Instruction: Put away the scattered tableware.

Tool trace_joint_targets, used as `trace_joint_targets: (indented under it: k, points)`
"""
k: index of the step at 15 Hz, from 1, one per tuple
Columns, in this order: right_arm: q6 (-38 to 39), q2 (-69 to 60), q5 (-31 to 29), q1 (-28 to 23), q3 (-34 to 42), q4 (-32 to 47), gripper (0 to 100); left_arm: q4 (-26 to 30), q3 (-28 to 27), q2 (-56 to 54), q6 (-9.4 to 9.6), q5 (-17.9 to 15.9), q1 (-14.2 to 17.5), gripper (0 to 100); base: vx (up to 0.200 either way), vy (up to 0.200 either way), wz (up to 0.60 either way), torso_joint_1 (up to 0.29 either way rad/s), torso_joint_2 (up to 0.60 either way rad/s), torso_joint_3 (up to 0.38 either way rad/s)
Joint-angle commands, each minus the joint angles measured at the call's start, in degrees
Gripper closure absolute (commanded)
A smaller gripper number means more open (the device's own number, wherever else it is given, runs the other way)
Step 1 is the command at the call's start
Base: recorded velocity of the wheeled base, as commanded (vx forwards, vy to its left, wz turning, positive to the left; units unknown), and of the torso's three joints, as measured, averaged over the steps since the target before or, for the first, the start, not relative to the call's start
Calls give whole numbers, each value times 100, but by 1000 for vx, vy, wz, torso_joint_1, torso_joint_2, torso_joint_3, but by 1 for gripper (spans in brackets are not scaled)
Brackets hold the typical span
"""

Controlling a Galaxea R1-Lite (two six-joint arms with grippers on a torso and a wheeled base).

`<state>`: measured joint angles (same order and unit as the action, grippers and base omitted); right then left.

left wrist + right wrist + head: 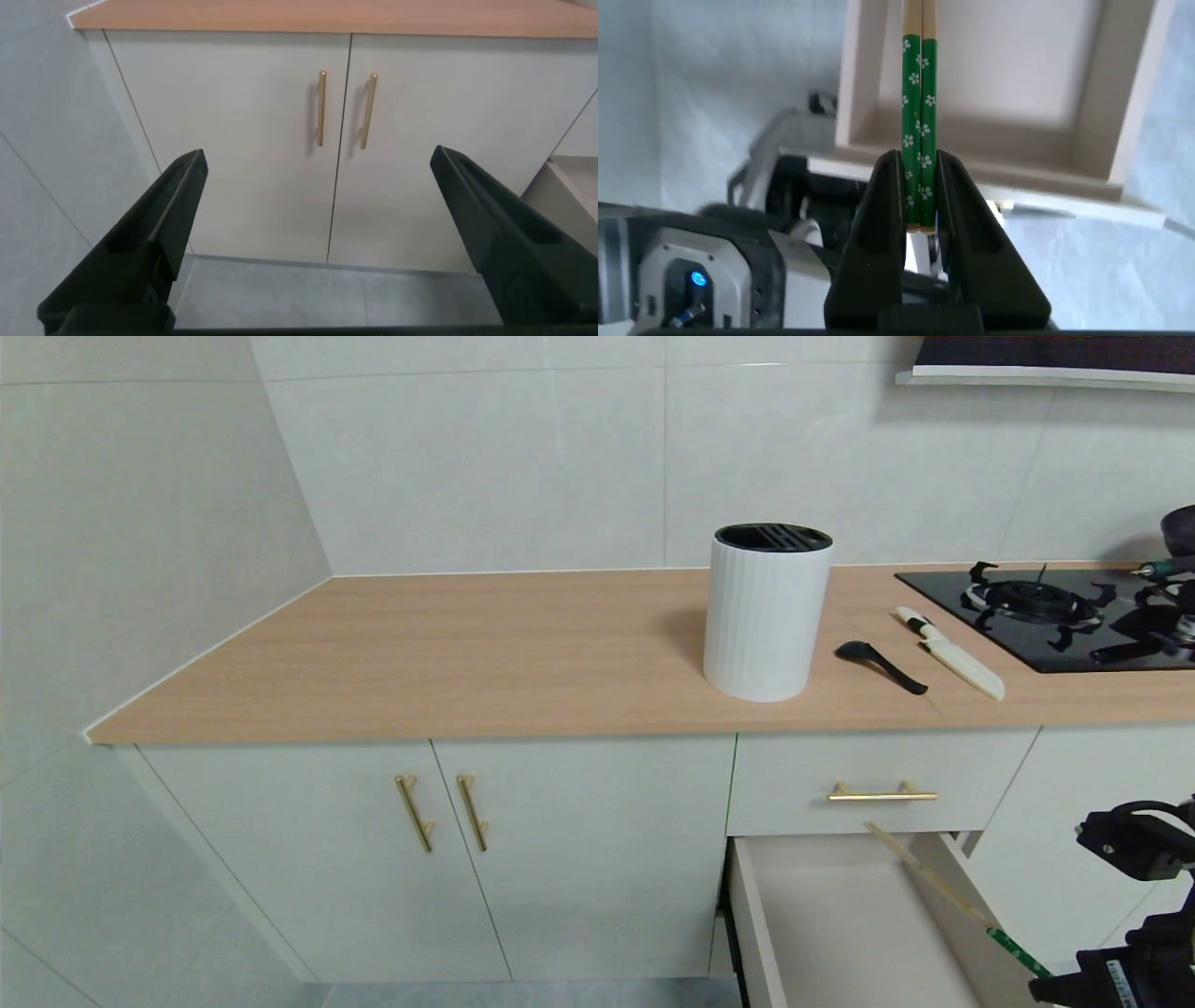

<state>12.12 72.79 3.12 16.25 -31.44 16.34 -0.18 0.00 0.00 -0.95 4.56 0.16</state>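
A pair of wooden chopsticks (943,891) with green flowered ends (921,93) is held in my right gripper (1055,985) (921,173), which is shut on the green ends. The sticks slant up over the open drawer (752,924) (1018,149) below the counter, their tips near the drawer's back. On the counter lie a black spoon (879,665) and a white-handled knife (950,653), to the right of a white ribbed holder (767,611) with a black slotted top. My left gripper (318,161) is open and holds nothing, low in front of the cabinet doors.
A black gas stove (1055,611) sits at the counter's right end, with a dark pot (1178,527) at the edge. Two cabinet doors with gold handles (320,107) stand shut left of the drawer. A shut drawer with a gold handle (882,793) is above the open one.
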Motion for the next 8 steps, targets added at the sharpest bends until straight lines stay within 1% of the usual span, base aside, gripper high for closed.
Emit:
trace_joint_targets:
  k: [1,5,8]
  points:
    - [10,359,4,10,68,-16,100,1,0,0,-2,1,2,0,0,0,0,-95,256,173]
    - [-43,438,-4,19,50,-166,100,1,0,0,-2,1,2,0,0,0,0,-145,425,276]
    - [-52,710,-40,19,6,-684,100,1,0,0,-2,1,2,0,0,0,0,-150,469,320]
